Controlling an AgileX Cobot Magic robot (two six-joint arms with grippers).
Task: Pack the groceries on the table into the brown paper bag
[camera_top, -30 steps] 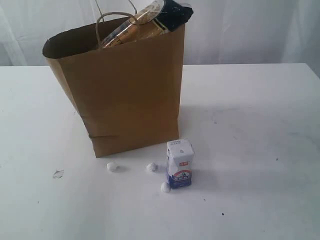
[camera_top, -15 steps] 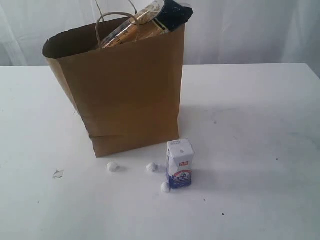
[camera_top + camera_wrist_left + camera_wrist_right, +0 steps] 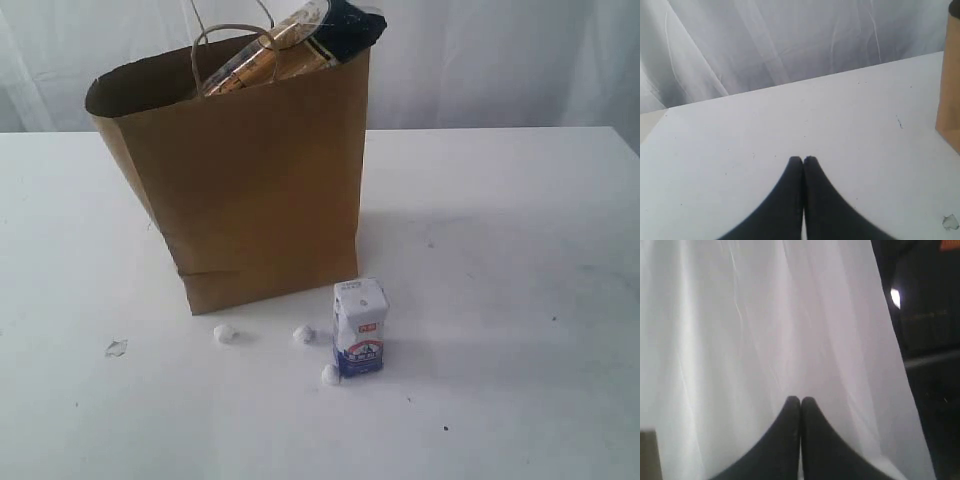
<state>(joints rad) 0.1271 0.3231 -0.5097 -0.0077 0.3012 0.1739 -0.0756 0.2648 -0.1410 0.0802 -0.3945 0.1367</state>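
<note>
Jaws pressed together, empty: left gripper (image 3: 803, 159), right gripper (image 3: 800, 399). You should grip the small white-blue carton (image 3: 359, 328) by its sides, then clear the rim of the tall brown paper bag (image 3: 250, 190).

The white table (image 3: 520, 250) carries a tall brown paper bag (image 3: 250, 180), upright, left of centre. Near its front right corner stands a small white-and-blue carton (image 3: 359, 328). Three little white balls (image 3: 302, 335) lie in front of the bag, one right against the carton's base. A small pale scrap (image 3: 116, 348) lies further left.
</note>
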